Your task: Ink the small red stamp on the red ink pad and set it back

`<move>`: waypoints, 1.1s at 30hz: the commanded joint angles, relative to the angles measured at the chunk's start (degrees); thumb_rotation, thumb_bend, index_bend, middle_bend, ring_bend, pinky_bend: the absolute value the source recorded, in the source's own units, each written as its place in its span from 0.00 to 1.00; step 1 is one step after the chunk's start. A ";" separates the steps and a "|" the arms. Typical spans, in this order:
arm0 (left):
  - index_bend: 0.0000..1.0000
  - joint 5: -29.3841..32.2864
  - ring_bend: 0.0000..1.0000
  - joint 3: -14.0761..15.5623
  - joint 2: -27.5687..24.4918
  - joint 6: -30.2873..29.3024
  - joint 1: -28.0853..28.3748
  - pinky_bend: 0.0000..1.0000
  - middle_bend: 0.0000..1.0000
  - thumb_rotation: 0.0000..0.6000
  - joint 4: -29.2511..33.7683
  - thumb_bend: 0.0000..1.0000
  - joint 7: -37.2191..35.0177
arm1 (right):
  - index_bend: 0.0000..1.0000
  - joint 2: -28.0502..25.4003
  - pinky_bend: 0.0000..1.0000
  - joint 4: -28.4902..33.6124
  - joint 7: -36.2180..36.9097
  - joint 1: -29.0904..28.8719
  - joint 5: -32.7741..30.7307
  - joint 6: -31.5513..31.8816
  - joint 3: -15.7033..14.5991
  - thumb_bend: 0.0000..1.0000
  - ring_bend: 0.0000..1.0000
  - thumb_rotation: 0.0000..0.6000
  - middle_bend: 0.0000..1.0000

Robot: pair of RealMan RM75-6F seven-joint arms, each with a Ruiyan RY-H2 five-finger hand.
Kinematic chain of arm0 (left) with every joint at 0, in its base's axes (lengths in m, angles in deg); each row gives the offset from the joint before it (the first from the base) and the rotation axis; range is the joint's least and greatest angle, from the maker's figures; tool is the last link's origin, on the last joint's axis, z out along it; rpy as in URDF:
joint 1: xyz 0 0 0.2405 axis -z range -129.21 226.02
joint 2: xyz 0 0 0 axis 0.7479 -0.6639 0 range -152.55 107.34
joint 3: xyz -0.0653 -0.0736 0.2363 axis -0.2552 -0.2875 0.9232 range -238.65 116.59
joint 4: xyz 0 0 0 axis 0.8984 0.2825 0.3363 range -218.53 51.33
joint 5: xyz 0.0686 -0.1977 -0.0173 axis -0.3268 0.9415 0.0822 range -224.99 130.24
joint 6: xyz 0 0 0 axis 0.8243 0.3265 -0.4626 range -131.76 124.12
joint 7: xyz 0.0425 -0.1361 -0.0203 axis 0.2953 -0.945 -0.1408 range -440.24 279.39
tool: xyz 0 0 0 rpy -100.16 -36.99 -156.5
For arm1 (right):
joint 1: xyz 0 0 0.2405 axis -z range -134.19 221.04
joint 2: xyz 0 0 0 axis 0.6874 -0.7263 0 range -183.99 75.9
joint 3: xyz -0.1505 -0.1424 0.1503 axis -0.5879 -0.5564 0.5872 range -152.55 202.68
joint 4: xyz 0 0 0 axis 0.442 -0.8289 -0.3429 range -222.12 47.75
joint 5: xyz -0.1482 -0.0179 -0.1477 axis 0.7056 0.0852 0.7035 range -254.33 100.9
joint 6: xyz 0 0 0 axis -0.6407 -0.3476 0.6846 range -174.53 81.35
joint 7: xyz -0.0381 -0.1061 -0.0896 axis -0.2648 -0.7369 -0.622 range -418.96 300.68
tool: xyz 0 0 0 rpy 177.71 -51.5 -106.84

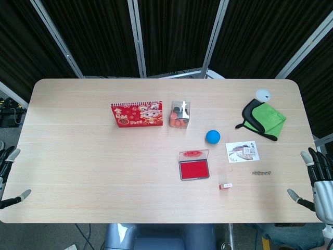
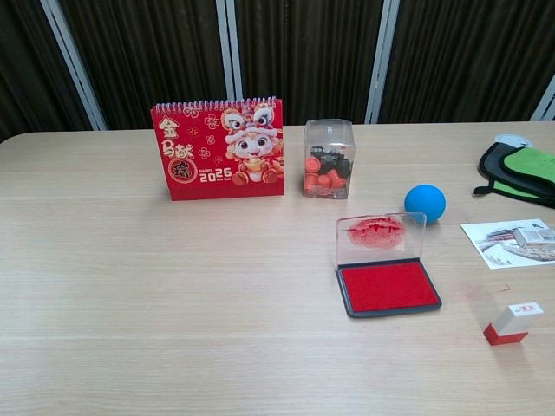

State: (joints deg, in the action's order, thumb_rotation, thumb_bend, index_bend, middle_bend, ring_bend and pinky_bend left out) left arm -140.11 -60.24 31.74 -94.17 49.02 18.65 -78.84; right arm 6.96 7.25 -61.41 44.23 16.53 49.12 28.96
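Dark curtains hang behind a pale wooden table, and nothing on it has been touched yet. At the far left edge of the head view the left hand hangs off the table's side, fingers apart and empty. Going rightward: a red 2026 desk calendar stands upright, then a clear plastic box of small orange pieces. Just in front of that lies the red ink pad, its transparent lid propped open and smeared red. A blue ball sits behind the pad's right corner. The small red stamp stands near the table's front edge, right of the pad and apart from it — upright, as far as I can tell. Farther right are a printed card, a short bead chain and a green-and-black cloth. The right hand waits off the right edge, fingers spread, holding nothing.

My judgement: the task is at its very start — the reach has not begun. The right hand is nearer, so it should travel in and pinch the stamp's upper body, leaving the face free to press on the pad.
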 commanded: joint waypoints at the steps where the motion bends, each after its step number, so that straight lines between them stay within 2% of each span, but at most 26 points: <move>1: 0.00 -0.02 0.00 -0.05 -0.12 -0.05 0.03 0.00 0.00 1.00 -0.02 0.00 -0.36 | 0.00 0.10 0.00 -0.09 -0.19 -0.04 -0.11 -0.14 0.01 0.00 0.00 1.00 0.00; 6: 0.00 0.54 0.00 -0.21 -0.14 0.24 0.12 0.00 0.00 1.00 -0.06 0.00 -0.51 | 0.00 0.44 0.01 -0.37 -0.49 -0.41 0.00 -1.03 -0.23 0.00 0.00 1.00 0.00; 8: 0.00 0.71 0.00 -0.31 -0.06 0.31 0.17 0.00 0.00 1.00 -0.05 0.00 -0.22 | 0.00 0.87 0.20 -1.04 -1.30 -1.12 0.20 -1.98 -0.14 0.00 0.11 1.00 0.00; 10: 0.00 1.07 0.00 -0.52 0.19 0.39 0.24 0.00 0.00 1.00 -0.13 0.00 0.30 | 0.00 1.76 0.57 -2.70 -3.29 -2.61 0.76 -3.76 0.15 0.00 0.41 1.00 0.00; 12: 0.00 1.87 0.00 -0.84 0.53 0.98 0.54 0.00 0.00 1.00 -0.16 0.00 0.93 | 0.00 3.04 0.74 -4.99 -4.90 -4.92 1.41 -7.03 0.25 0.00 0.57 1.00 0.00; 13: 0.00 2.10 0.00 -0.93 0.62 1.14 0.62 0.00 0.00 1.00 -0.15 0.00 1.09 | 0.00 3.37 0.78 -5.61 -5.34 -5.62 1.51 -8.15 0.25 0.00 0.61 1.00 0.00; 15: 0.00 3.43 0.00 -1.48 1.08 2.17 1.18 0.00 0.00 1.00 -0.22 0.00 2.14 | 0.00 4.38 0.81 -7.18 -5.82 -8.34 1.70 -12.89 -0.03 0.00 0.65 1.00 0.00; 20: 0.00 7.25 0.00 -2.83 2.45 4.91 2.58 0.00 0.00 1.00 -0.51 0.00 4.77 | 0.00 4.85 0.86 -6.34 -1.38 -14.49 2.11 -24.36 -1.56 0.00 0.68 1.00 0.00; 24: 0.00 10.01 0.00 -3.70 3.53 6.71 3.54 0.00 0.00 1.00 -0.62 0.00 7.01 | 0.08 6.56 0.89 -7.29 -1.23 -17.66 3.56 -29.08 -2.66 0.00 0.69 1.00 0.06; 30: 0.00 13.37 0.00 -4.65 4.97 8.67 4.63 0.00 0.00 1.00 -1.52 0.00 9.64 | 0.23 9.14 0.91 -9.14 0.91 -20.37 4.13 -32.65 -3.56 0.00 0.70 1.00 0.21; 33: 0.00 14.43 0.00 -4.80 5.43 9.36 4.95 0.00 0.00 1.00 -1.79 0.00 10.46 | 0.28 10.34 0.94 -10.09 1.38 -21.30 4.43 -33.73 -3.93 0.04 0.70 1.00 0.27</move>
State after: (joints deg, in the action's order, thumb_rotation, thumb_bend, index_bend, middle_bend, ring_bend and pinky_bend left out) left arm -126.08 -64.90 36.90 -85.15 53.75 17.04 -68.70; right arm 16.67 -2.34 -60.27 23.44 20.70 15.95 25.29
